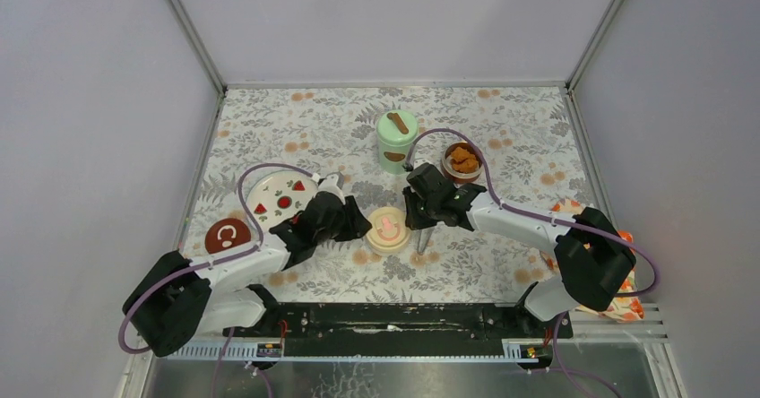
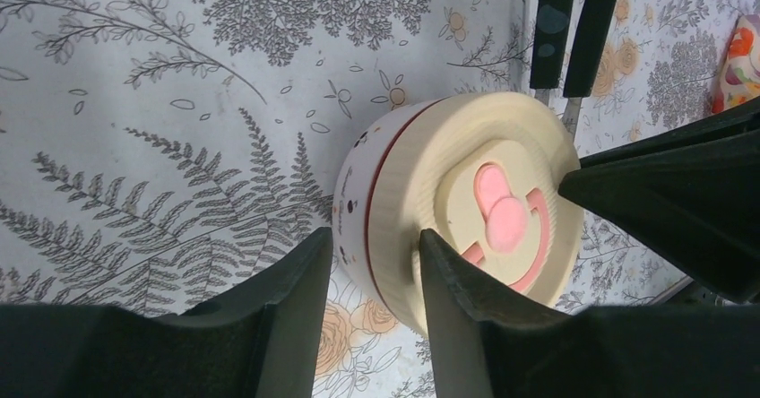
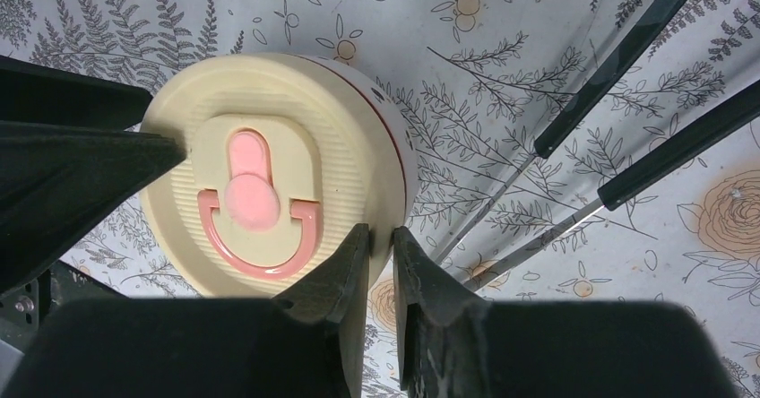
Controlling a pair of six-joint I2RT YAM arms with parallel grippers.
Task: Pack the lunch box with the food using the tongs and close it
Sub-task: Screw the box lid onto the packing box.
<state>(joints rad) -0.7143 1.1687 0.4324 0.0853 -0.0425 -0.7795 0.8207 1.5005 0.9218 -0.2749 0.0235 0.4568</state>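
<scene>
A small bowl with a cream lid (image 1: 388, 229) and a pink latch stands between my two grippers. My left gripper (image 2: 375, 237) is open astride the lid's rim (image 2: 394, 237), one finger over the top and one beside the bowl's wall. My right gripper (image 3: 378, 232) is shut to a thin slit at the opposite rim of the cream lid (image 3: 269, 183), holding the rim. The dark tongs (image 3: 627, 102) lie on the table just right of it. Orange fried chunks fill an open brown bowl (image 1: 463, 160). The mint-green jar (image 1: 396, 141) stands lidded behind.
A dark-red lid (image 1: 228, 236) lies flat at the left, beside the white plate with red fruit pictures (image 1: 280, 192). An orange-patterned cloth (image 1: 627, 272) sits at the right edge near the right arm's base. White walls enclose the floral table.
</scene>
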